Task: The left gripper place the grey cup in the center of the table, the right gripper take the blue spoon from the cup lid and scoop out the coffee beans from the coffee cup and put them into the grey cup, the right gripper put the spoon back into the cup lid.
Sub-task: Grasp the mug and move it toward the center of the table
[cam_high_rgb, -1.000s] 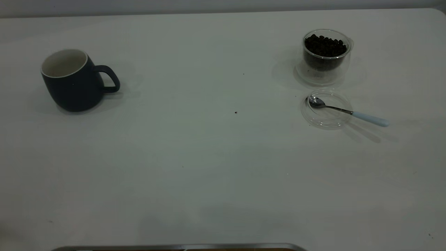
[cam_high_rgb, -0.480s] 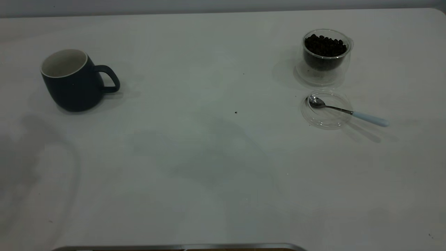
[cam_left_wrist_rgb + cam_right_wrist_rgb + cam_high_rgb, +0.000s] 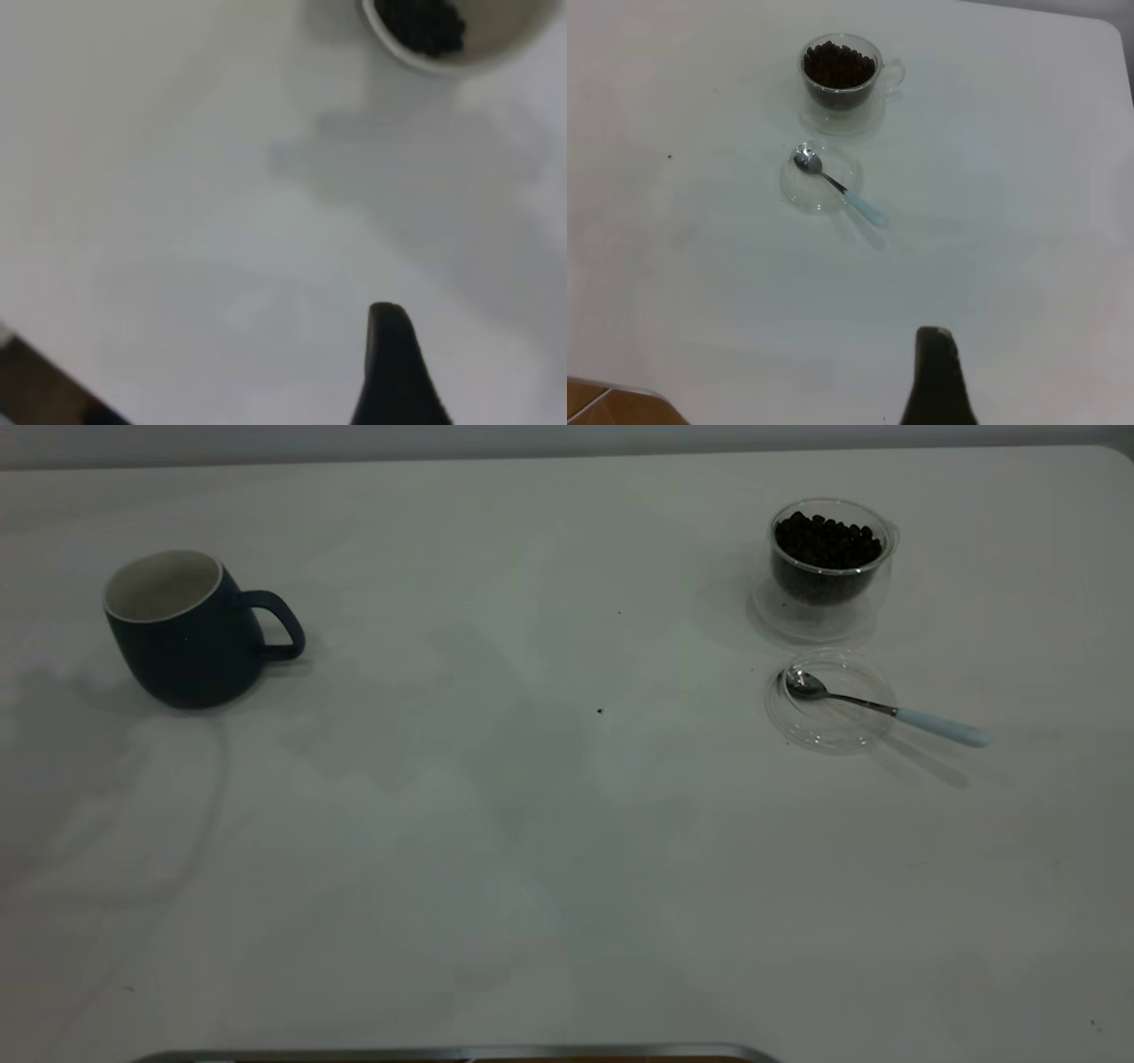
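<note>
The grey cup [image 3: 182, 629] stands upright at the table's [image 3: 532, 850] far left, its handle towards the centre. At the far right, the coffee cup [image 3: 828, 567] holds a heap of coffee beans [image 3: 827, 540]. Just in front of it the blue spoon [image 3: 886, 710] lies with its bowl in the clear cup lid [image 3: 831, 701] and its handle sticking out to the right. Neither gripper appears in the exterior view. My right gripper [image 3: 936, 376] shows as one black tip above bare table, well short of the spoon [image 3: 837, 186]. My left gripper [image 3: 392, 354] shows likewise, apart from the coffee cup [image 3: 443, 35].
A few tiny dark specks [image 3: 600, 710] dot the middle of the table. A metal edge [image 3: 461, 1052] runs along the near side. Soft shadows lie over the left and centre of the tabletop.
Shadows have spread and shifted across the left and middle of the table. The cups, lid and spoon have not moved.
</note>
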